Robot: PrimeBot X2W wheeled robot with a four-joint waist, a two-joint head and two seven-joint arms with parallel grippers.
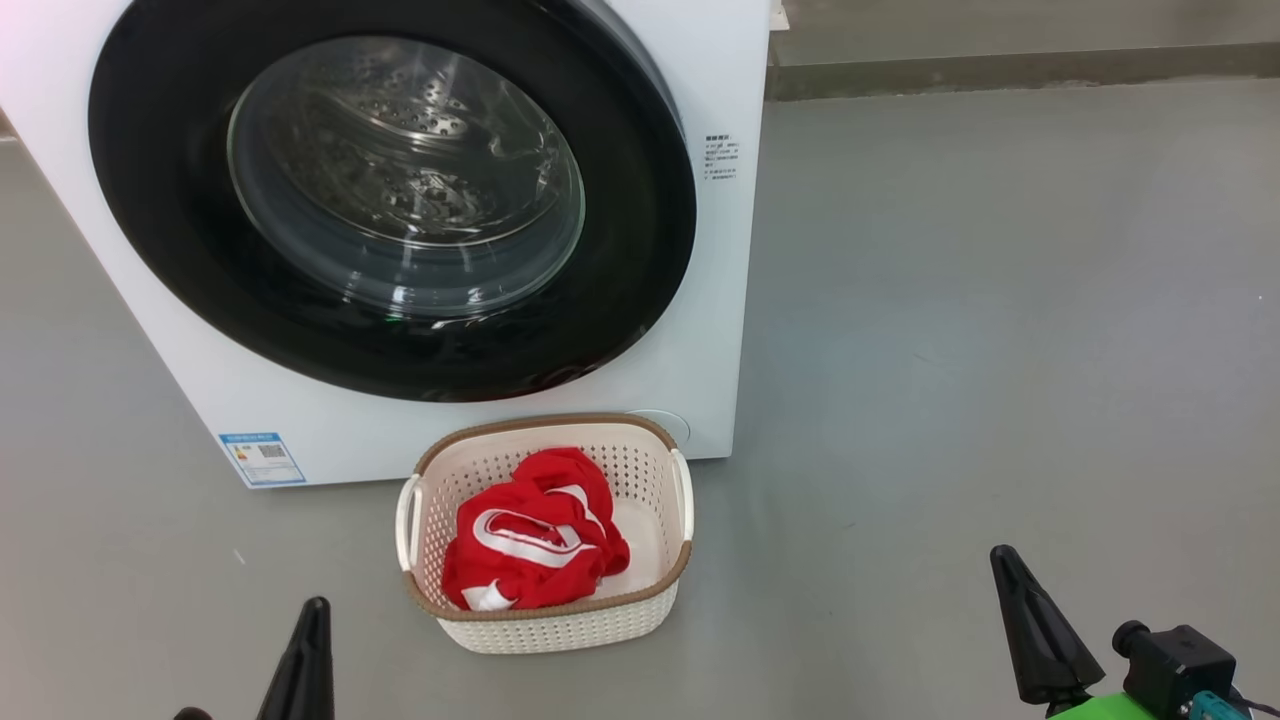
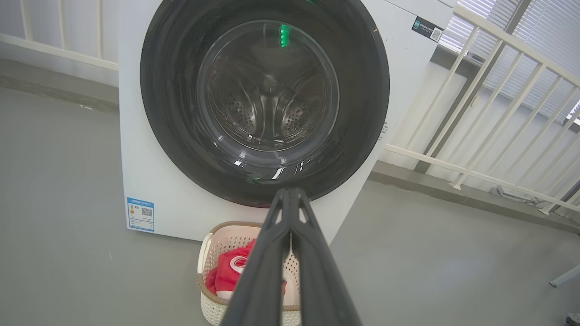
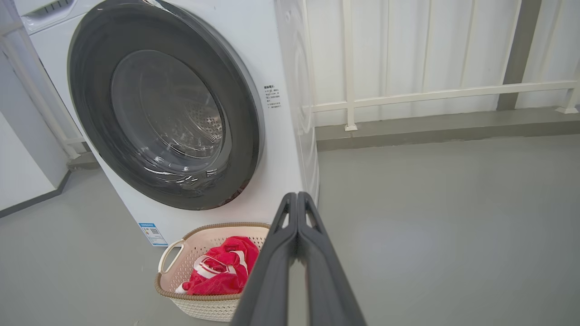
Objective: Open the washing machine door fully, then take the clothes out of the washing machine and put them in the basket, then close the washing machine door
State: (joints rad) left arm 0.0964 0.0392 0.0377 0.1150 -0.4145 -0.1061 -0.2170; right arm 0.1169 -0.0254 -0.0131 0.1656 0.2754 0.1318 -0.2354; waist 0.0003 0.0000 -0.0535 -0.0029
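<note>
The white washing machine (image 1: 480, 420) stands ahead with its round black-rimmed door (image 1: 390, 190) lying flat against the front, steel drum showing through the glass. On the floor just in front sits the cream basket (image 1: 560, 620) with red, white-striped clothes (image 1: 535, 535) heaped in its left half. My left gripper (image 1: 312, 610) points up at the lower left, short of the basket, shut with nothing in it. My right gripper (image 1: 1003, 560) stands at the lower right, well clear of the basket, also shut and empty. Both wrist views show the fingertips pressed together, left gripper (image 2: 290, 192) and right gripper (image 3: 297, 195).
Grey floor (image 1: 1000, 350) spreads wide to the right of the machine. A white railing (image 3: 430, 95) and a low kerb run behind it on the right. A blue label (image 1: 262, 457) marks the machine's lower left corner.
</note>
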